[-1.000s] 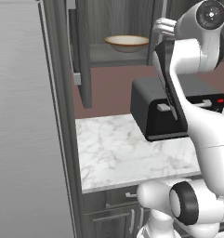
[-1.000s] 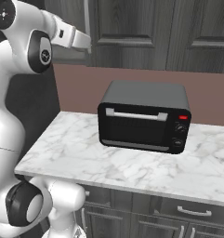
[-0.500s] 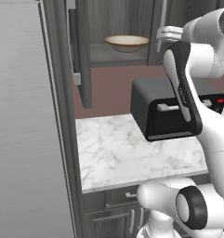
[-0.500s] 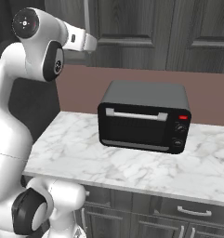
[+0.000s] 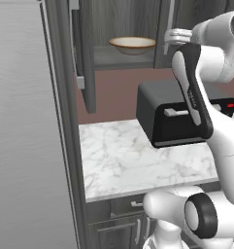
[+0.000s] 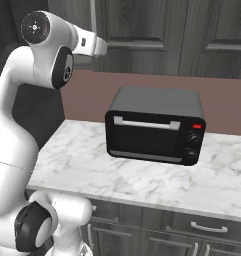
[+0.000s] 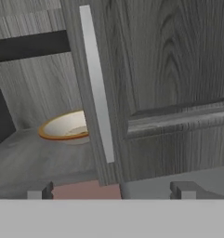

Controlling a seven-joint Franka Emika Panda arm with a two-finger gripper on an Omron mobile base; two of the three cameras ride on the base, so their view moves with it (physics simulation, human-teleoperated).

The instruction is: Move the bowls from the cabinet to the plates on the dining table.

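**Operator:** Cabinet (image 5: 91, 53) first: the dark grey wall unit is up at the top of my left base view, its left door swung out toward me and the shelf inside exposed. I can see one bowl (image 5: 132, 44) on that shelf, the wide shallow cream one with the tan-brown rim, sitting upright.

**Second:** Where is the hand?

**Operator:** The gripper (image 7: 108, 190) is raised to shelf height, just right of the opening. From the hand view I'm looking at the closed right door, with its long silver bar handle (image 7: 97, 83) running down the middle of the picture. The bowl (image 7: 67, 126) sits beyond and left of that handle, partly hidden behind the door's edge.

**Second:** Jaws?

**Operator:** Spread wide, nothing between them. The two dark fingertips (image 7: 39, 192) stand well apart at the bottom of the hand view, one on each side of the handle's line, touching nothing.

**Second:** Anything below?

**Operator:** A black toaster oven (image 6: 154, 125) stands on the white marble worktop (image 6: 92, 165), with a red light at its upper right and two knobs beneath. It's against the reddish-brown back wall, under the cabinet doors. Dark drawers (image 6: 192, 230) with short handles run under the worktop. In the left base view a tall grey panel (image 5: 26, 126) stands on the left side.

**Second:** The other bowl?

**Operator:** I can't tell from these views.
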